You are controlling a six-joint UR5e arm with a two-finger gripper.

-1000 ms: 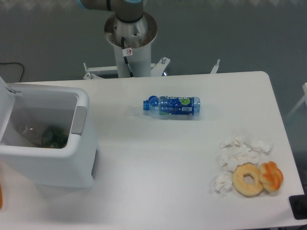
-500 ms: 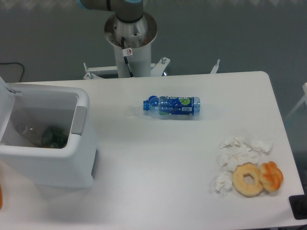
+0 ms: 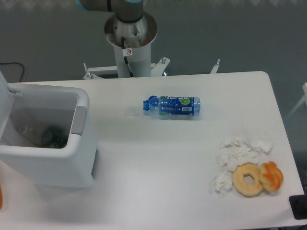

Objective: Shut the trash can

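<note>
The trash can [image 3: 57, 160] is a large white boxy bin at the left of the table. It stands open. Its white lid [image 3: 4, 103] is raised at the far left edge of the view, and the grey latch tab [image 3: 79, 120] sits on the right rim. Dark items lie inside the bin. The gripper is out of view; only the arm's base column [image 3: 130, 40] and a bit of the arm at the top edge show.
A blue plastic bottle [image 3: 171, 106] lies on its side mid-table. Crumpled white tissues [image 3: 240, 153], a plain doughnut [image 3: 248, 179] and an orange pastry [image 3: 271, 176] lie at the right front. A dark object [image 3: 298, 207] sits at the right front corner.
</note>
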